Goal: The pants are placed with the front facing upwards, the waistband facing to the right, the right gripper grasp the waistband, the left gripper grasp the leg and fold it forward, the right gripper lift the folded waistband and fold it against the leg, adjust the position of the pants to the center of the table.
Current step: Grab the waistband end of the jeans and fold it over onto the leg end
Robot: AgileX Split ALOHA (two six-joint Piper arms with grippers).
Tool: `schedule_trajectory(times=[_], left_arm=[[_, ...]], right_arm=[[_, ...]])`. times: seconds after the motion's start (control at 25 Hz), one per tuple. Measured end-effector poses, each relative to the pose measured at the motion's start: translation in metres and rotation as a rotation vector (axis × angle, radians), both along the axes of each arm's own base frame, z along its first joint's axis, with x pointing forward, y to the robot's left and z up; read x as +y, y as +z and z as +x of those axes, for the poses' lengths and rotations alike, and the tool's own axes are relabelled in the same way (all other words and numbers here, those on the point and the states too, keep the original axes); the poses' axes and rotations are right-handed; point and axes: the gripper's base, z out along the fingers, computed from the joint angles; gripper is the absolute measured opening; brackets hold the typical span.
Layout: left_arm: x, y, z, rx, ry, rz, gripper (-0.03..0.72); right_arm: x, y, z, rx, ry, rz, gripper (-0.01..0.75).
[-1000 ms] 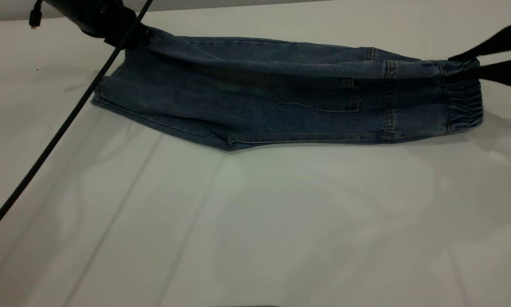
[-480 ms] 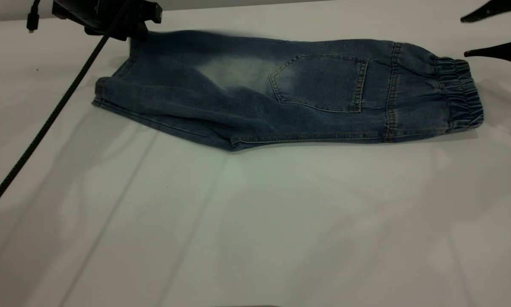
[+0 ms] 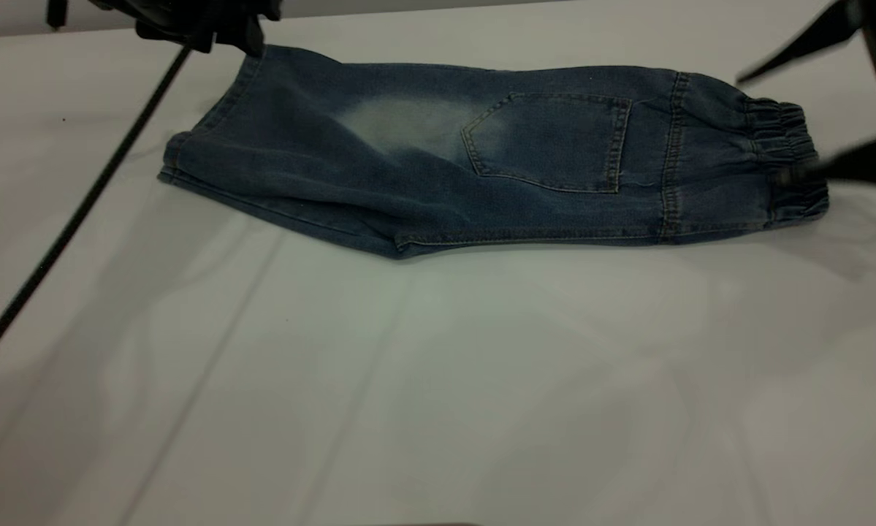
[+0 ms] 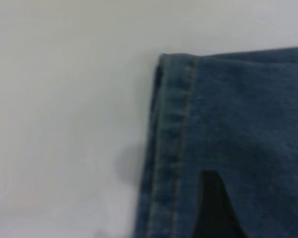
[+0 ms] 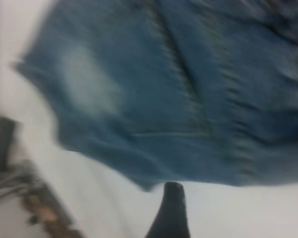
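While the pants (image 3: pixel 481 157) lie flat, seemingly no label shows.

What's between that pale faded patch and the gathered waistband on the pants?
A patch pocket with tan stitching, then a vertical seam, lie between the faded patch and the waistband; the exterior view shows it.

faded blue denim pants (image 3: pixel 481 161), ruched waistband (image 3: pixel 792 164), smooth matt white table (image 3: pixel 438 380)
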Motion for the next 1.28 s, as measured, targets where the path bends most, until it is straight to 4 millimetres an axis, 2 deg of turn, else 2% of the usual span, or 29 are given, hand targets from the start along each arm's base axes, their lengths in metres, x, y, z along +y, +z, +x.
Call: schedule_trajectory(times=[0.08,0.2,0.48,0.68,0.92,1.04,1.12,1.16,1.28], left_arm=[[-0.009,0.0,-0.002,0.002,-0.02,0.002,0.41],[-0.021,0.0,-0.006,0.002,-0.047,0.002,0.41],[-0.049,-0.001,-0.015,0.007,-0.113,0.008,0.41],[-0.068,-0.001,-0.023,-0.001,-0.18,0.032,0.41],[-0.082,-0.001,-0.029,-0.001,-0.218,0.036,0.41],[-0.09,-0.002,-0.034,0.014,-0.236,0.045,0.412],[-0.098,-0.003,-0.039,0.021,-0.255,0.049,0.412],[-0.102,-0.003,-0.041,0.023,-0.263,0.049,0.41],[-0.115,-0.011,-0.048,0.036,-0.296,0.054,0.405]], right_arm=[[0.004,-0.008,-0.006,0.041,0.007,-0.062,0.573],[0.006,-0.014,-0.003,0.035,-0.022,-0.157,0.574],[-0.006,-0.018,0.005,-0.022,-0.107,-0.303,0.574],[-0.006,-0.017,0.009,-0.068,-0.129,-0.304,0.561],[0.014,-0.013,0.014,-0.149,-0.079,-0.289,0.526],[0.017,-0.012,0.016,-0.194,-0.064,-0.304,0.51],[0.016,-0.012,0.017,-0.215,-0.055,-0.315,0.447],[0.016,-0.012,0.017,-0.223,-0.045,-0.323,0.392],[0.017,-0.011,0.017,-0.246,-0.021,-0.329,0.178]])
